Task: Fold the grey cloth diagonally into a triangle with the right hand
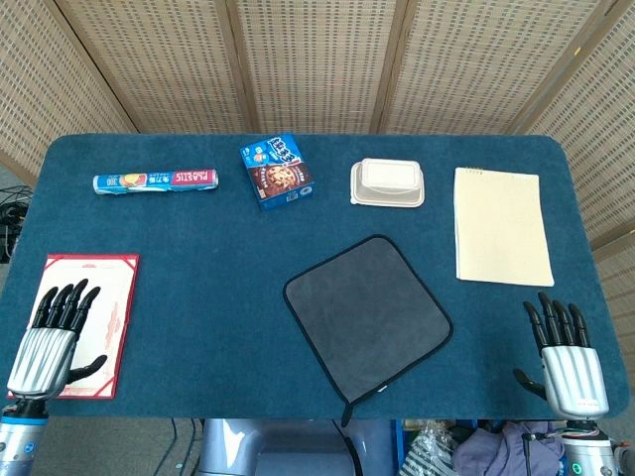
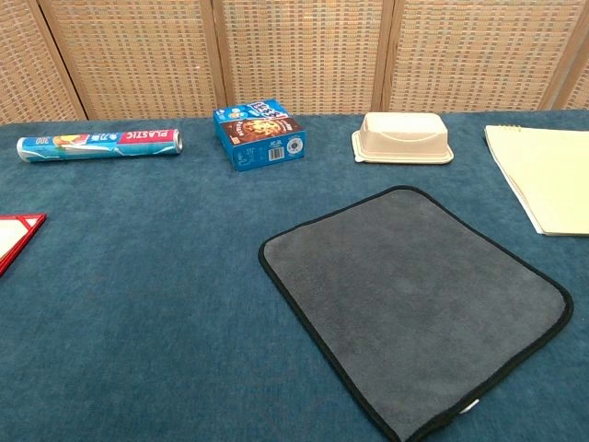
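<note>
Blue worktop (image 1: 198, 297) before wicker screens; the grey cloth (image 1: 368, 314) lies flat at centre. Soft and limp, it is probably best pinched at its 3 o'clock corner. The right hand (image 1: 567, 354), at the cloth's 4 o'clock, is empty with fingers spread.

Head cam: high, looks down, whole table (image 1: 198, 297). Chest cam: low, closer, faces screen wall (image 2: 304, 55). Shared: table mid/far part.

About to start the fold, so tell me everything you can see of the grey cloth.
The grey square cloth with black stitched edging looks like soft microfibre. It lies flat and unfolded on the blue felt table, turned so its corners point roughly left, right, far and near. A small tag shows at its near edge. Nothing rests on it; neither hand touches it.
</note>
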Action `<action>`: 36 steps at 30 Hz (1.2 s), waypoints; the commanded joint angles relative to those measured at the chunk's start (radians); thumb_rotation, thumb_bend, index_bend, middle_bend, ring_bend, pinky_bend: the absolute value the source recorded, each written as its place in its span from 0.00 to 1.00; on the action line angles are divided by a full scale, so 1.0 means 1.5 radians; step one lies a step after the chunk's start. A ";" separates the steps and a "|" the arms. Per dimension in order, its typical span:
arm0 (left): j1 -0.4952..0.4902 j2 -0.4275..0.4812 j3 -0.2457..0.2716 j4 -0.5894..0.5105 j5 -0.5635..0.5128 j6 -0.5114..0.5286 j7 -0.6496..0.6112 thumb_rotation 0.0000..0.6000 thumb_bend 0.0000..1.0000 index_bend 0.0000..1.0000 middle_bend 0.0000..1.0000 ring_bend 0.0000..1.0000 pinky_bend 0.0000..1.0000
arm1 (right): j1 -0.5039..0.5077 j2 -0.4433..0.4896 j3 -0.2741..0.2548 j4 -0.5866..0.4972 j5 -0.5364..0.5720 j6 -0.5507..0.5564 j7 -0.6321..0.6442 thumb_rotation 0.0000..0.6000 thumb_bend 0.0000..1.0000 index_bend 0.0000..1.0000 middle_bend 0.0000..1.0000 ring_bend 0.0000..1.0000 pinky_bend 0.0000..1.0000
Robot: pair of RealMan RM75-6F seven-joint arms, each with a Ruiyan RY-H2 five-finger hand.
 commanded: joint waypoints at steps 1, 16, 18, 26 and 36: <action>-0.001 -0.001 0.000 0.001 -0.003 -0.003 0.002 1.00 0.12 0.00 0.00 0.00 0.00 | 0.001 -0.002 -0.001 0.003 0.003 -0.006 -0.002 1.00 0.00 0.00 0.00 0.00 0.00; -0.001 0.002 0.002 0.001 0.007 0.001 -0.008 1.00 0.13 0.00 0.00 0.00 0.00 | 0.003 -0.007 -0.007 0.000 -0.004 -0.010 -0.018 1.00 0.00 0.00 0.00 0.00 0.00; -0.001 0.001 0.003 0.001 0.006 -0.001 -0.009 1.00 0.13 0.00 0.00 0.00 0.00 | 0.003 -0.008 -0.006 0.000 -0.004 -0.010 -0.018 1.00 0.00 0.00 0.00 0.00 0.00; -0.004 0.004 0.011 -0.007 0.012 -0.010 -0.009 1.00 0.13 0.00 0.00 0.00 0.00 | 0.001 -0.006 -0.004 0.002 -0.002 -0.005 -0.014 1.00 0.00 0.00 0.00 0.00 0.00; 0.001 0.019 0.019 0.004 0.010 -0.013 -0.030 1.00 0.13 0.00 0.00 0.00 0.00 | 0.001 -0.006 -0.003 0.001 -0.002 -0.005 -0.013 1.00 0.00 0.00 0.00 0.00 0.00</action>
